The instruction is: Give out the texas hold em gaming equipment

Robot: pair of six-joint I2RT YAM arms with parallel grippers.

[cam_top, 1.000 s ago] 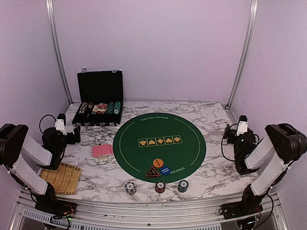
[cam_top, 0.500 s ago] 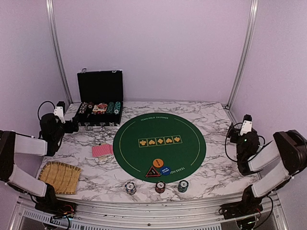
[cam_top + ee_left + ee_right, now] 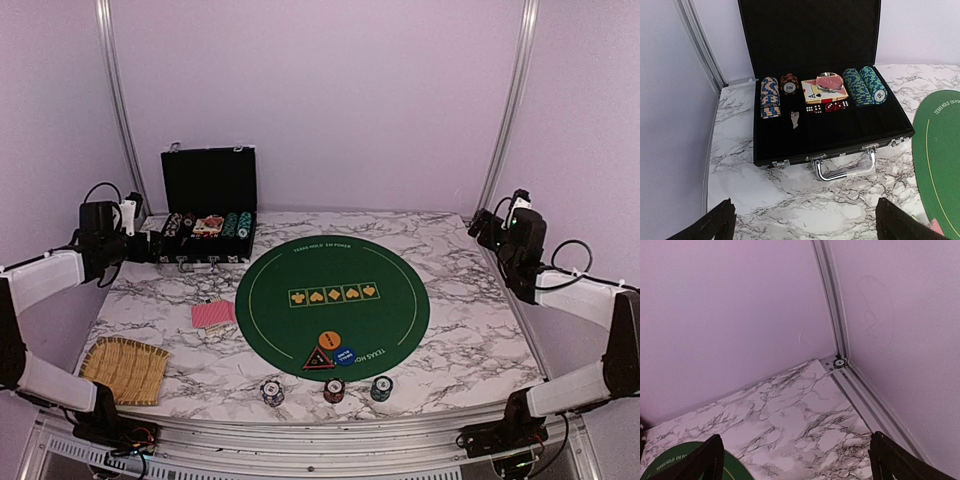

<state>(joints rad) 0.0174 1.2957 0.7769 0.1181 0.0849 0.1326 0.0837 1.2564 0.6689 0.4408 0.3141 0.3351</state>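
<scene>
Overhead view: the left gripper (image 3: 148, 243) hovers just beside the open black chip case (image 3: 209, 180) at the far left of the marble table (image 3: 470, 340). The right gripper (image 3: 480, 224) hangs over the far right corner, well apart from every game piece. A round green felt (image 3: 290, 330) lies mid-table, with an orange button (image 3: 330, 339), a blue button (image 3: 345, 355) and a dark triangular marker (image 3: 319, 359) bunched at its near side. Three short chip stacks (image 3: 334, 390) stand near the table's front edge, where a careless sweep could knock them off. A pile of red-backed cards (image 3: 213, 314) lies left of the felt, with a straw mat (image 3: 125, 369) nearer the arms. Chip values are too small to read.

Left wrist view: the fingers (image 3: 722, 222) spread wide with nothing between them, and only their tips show. The case holds chip rows (image 3: 865, 86), a card deck (image 3: 824, 90) and red dice (image 3: 827, 106). The chips lie packed on edge, so a pinch may drag neighbours out or bump the raised lid.

Right wrist view: the fingers (image 3: 705, 460) are wide apart and empty, facing a bare corner and frame post (image 3: 832, 305). Only a sliver of felt shows, and no game pieces are in sight.
</scene>
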